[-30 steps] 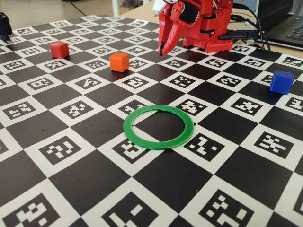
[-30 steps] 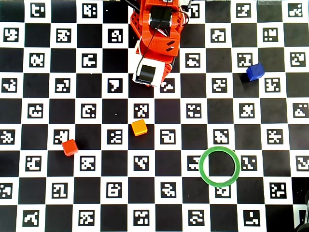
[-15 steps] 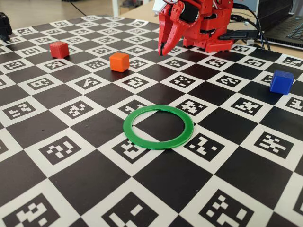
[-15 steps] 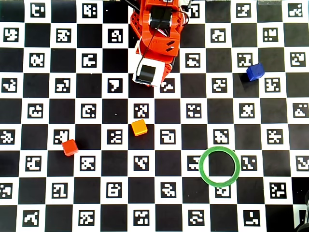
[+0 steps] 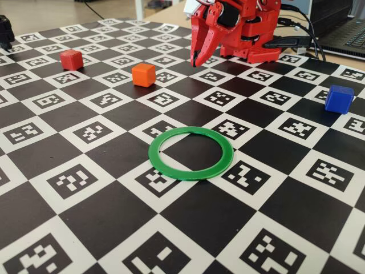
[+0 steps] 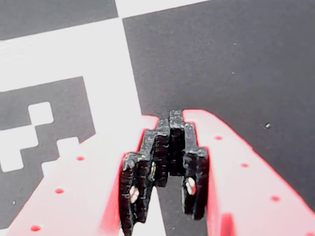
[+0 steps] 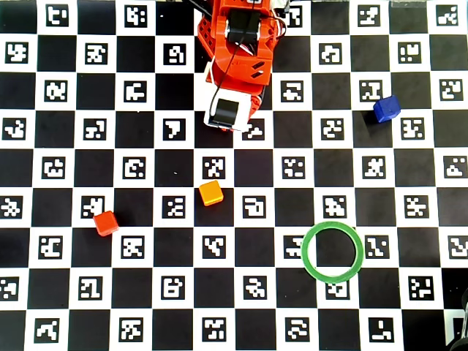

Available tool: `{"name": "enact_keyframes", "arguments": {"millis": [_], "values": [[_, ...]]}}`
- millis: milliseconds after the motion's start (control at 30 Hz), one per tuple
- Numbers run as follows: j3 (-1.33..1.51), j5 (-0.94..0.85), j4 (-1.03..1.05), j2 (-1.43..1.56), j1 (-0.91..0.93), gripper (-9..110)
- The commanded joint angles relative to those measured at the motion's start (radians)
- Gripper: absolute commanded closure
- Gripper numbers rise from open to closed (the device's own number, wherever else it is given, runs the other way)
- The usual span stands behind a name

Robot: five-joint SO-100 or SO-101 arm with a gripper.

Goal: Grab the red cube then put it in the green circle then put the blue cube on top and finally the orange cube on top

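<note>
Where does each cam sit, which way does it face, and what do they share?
Fixed view: low at the board's edge opposite the arm, facing it; shows the gripper, shut, tips down.
Wrist view: on the gripper, looking down past the fingers at bare board.
Overhead view: straight down; shows the arm's top.
Fixed and overhead share red cube, orange cube, blue cube, green circle.

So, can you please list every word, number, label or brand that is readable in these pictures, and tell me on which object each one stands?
None: no readable word, number or brand appears in any view.
The black-and-white checkered mat carries only square pixel-pattern markers, which are codes and not text.
The small matte red cube, orange cube, blue cube and flat green plastic ring are blank.
</note>
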Motion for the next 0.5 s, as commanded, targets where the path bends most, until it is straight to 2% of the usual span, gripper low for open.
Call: {"name": "enact_keyframes", "arguments": {"millis": [0, 200, 467], "values": [[0.058, -0.009, 0.060, 0.051, -0.009, 107], [0.052, -0.014, 0.015, 0.043, -0.005, 107], [-0.221, 0.232, -0.051, -0.264, -0.003, 107]]}}
